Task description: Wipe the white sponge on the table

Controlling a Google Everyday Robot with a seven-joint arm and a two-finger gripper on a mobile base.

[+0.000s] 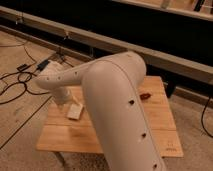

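Observation:
The white sponge (75, 111) is a small flat off-white block lying on the left part of the light-wood slatted table (67, 136). My big white arm crosses the middle of the view from the lower right and bends down at the table's left edge. The gripper (61, 99) is at the end of that bend, just left of and above the sponge, very close to it. I cannot tell whether it touches the sponge.
A dark reddish bar (145, 95) peeks out from behind the arm on the right of the table. Black cables (15, 80) and a small box lie on the floor to the left. A long low ledge (165, 57) runs behind the table.

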